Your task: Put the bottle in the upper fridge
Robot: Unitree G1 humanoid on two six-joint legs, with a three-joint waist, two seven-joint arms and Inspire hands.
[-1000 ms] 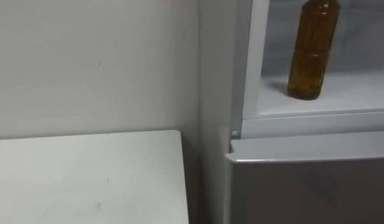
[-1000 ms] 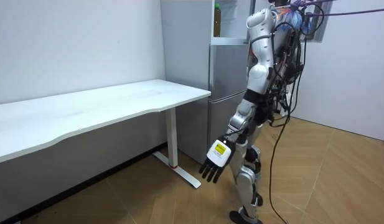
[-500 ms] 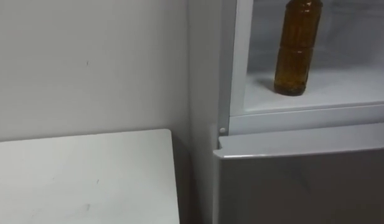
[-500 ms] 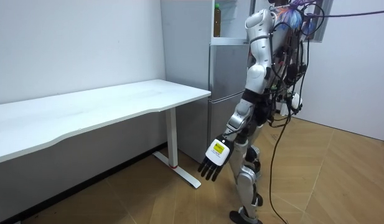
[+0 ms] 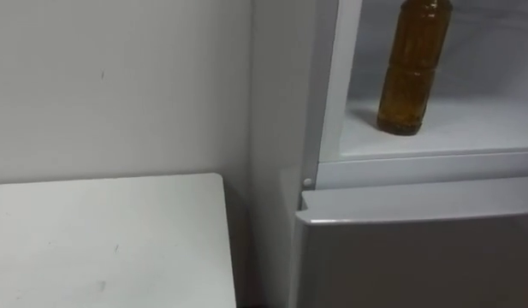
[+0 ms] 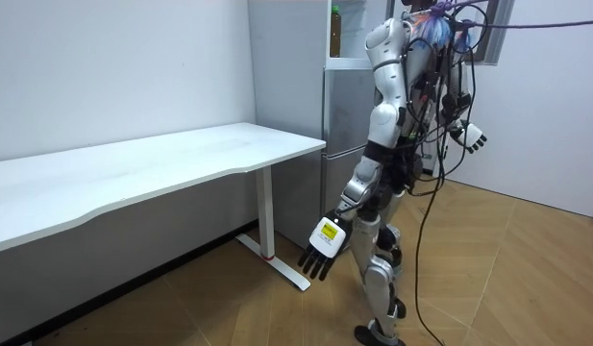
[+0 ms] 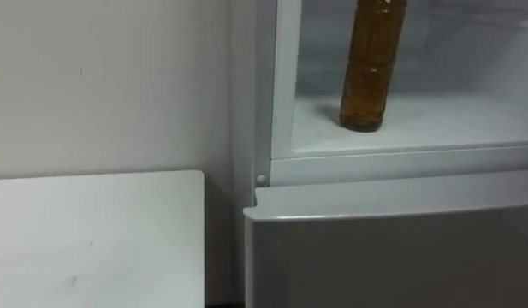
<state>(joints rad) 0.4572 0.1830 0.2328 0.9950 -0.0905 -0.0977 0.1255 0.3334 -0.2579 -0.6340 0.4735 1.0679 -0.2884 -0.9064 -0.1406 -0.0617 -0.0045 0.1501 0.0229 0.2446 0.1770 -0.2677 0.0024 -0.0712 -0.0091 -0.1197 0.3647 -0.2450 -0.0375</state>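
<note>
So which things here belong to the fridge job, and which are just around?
Job: bottle, upright on the upper fridge shelf; left robot hand, hanging open; right robot hand, up beside the torso.
Just around: white table; lower fridge door; wall.

The bottle (image 5: 412, 77) stands upright on the shelf (image 5: 477, 128) in the upper fridge (image 5: 332, 85), towards its left side. The lower door (image 5: 418, 257) lies directly below. The table (image 5: 101, 239) stands left of the fridge, against the wall (image 5: 118, 85).
</note>
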